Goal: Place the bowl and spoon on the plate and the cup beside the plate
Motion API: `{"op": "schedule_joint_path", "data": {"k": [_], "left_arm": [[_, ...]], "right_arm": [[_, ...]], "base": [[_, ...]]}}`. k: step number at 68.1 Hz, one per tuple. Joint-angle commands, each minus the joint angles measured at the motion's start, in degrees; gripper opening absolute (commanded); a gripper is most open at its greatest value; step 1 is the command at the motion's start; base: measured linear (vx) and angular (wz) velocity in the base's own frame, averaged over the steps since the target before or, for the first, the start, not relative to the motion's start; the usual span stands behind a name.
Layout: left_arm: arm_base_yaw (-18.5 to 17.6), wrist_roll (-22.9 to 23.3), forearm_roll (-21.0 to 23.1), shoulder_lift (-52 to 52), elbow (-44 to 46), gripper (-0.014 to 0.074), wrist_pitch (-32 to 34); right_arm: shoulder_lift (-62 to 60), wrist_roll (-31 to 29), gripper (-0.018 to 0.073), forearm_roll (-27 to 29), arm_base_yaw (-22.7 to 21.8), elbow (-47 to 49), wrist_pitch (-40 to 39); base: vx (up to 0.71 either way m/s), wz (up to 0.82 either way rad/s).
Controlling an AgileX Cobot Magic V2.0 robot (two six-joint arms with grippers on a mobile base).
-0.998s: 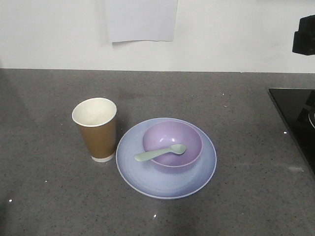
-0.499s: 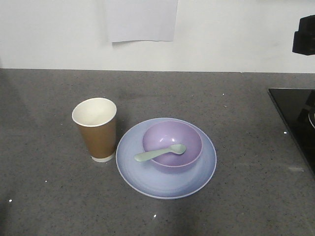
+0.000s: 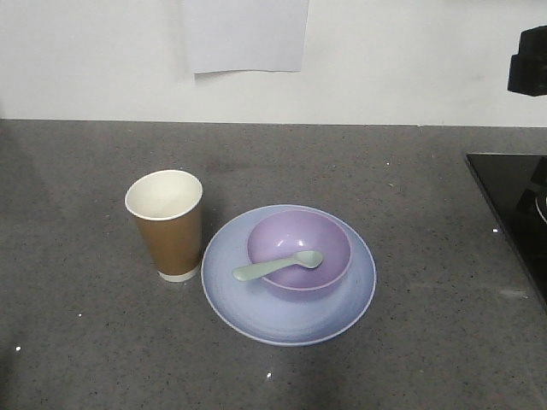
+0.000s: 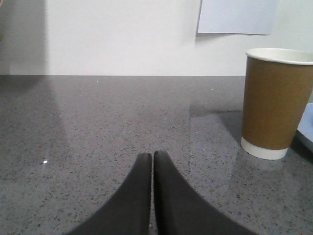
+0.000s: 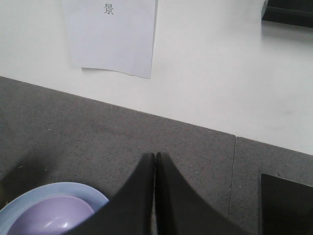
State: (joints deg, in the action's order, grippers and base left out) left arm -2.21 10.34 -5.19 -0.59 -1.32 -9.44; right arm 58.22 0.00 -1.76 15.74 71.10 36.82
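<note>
In the front view the pale blue plate [image 3: 256,307] lies on the grey counter with the lilac bowl [image 3: 299,248] sitting on it. The mint-green spoon [image 3: 275,266] rests in the bowl, its handle poking out over the left rim. The brown paper cup [image 3: 167,224] stands upright just left of the plate. My left gripper [image 4: 153,154] is shut and empty, low over the counter left of the cup [image 4: 276,103]. My right gripper [image 5: 155,155] is shut and empty, to the right of the plate [image 5: 73,192] and bowl [image 5: 49,215]. Only my right gripper shows in the front view.
A white sheet of paper [image 3: 246,34] hangs on the white wall behind the counter. A black glass hob [image 3: 513,205] lies at the counter's right edge, and my right gripper [image 3: 530,60] juts in at the upper right.
</note>
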Motion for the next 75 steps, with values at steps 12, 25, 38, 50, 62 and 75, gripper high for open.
{"op": "schedule_joint_path", "data": {"k": [12, 25, 38, 50, 62, 75], "left_arm": [[-0.3, 0.1, 0.5, -0.8, 1.1, -0.0006, 3.8], [-0.3, 0.1, 0.5, -0.8, 1.1, -0.0006, 3.6], [-0.3, 0.1, 0.5, -0.8, 1.1, -0.0006, 3.6], [-0.3, 0.1, 0.5, -0.8, 1.1, -0.0006, 3.6], [-0.3, 0.1, 0.5, -0.8, 1.1, -0.0006, 3.6], [-0.3, 0.1, 0.5, -0.8, 1.1, -0.0006, 3.6]], "right_arm": [[0.7, 0.0, -0.0003, 0.0, -0.1, -2.8, -12.7], [-4.0, 0.0, -0.0003, 7.5, -4.5, -19.5, -30.9], [-13.1, -0.4, -0.0003, 10.3, -10.5, -34.7, -33.6], [-23.2, -0.4, -0.0003, 9.8, -15.2, -47.6, -34.8], [-34.3, -0.4, -0.0003, 9.7, -18.5, -59.9, -38.2], [-44.5, -0.4, -0.0003, 5.7, -18.8, -67.3, -38.3]], "base": [[0.00, 0.00], [0.00, 0.00], [0.00, 0.00], [0.00, 0.00], [0.00, 0.00], [0.00, 0.00]]}}
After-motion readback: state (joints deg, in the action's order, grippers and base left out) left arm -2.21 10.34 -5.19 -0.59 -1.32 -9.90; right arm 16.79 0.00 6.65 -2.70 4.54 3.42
